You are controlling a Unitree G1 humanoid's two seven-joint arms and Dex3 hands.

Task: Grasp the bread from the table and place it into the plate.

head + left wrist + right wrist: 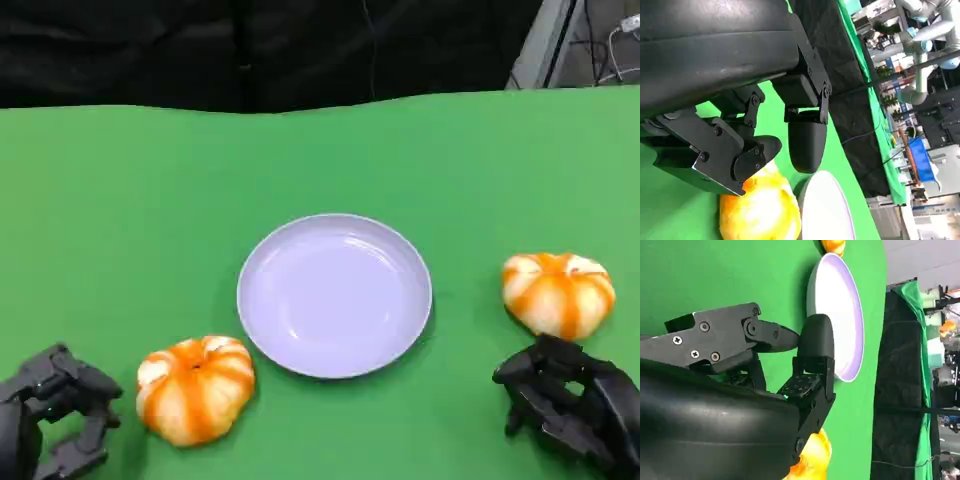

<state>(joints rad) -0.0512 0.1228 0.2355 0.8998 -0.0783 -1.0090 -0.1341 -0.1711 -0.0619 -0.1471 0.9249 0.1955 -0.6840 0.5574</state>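
Two orange-and-white pumpkin-shaped breads lie on the green table. One bread [195, 388] [760, 210] sits left of the pale lilac plate [335, 295], the other bread [558, 293] [812, 460] to its right. The plate [825, 207] [837, 315] holds nothing. My left hand [50, 410] [755, 135] rests at the lower left, a short gap from the near bread, fingers apart and holding nothing. My right hand [570, 400] [775, 360] hovers just below the right bread, fingers spread, nothing in it.
The green table [120, 200] ends at a dark curtain [250, 50] behind. A metal stand [545, 40] and cables show at the back right corner. Other robot arms and lab gear [920, 30] stand beyond the table.
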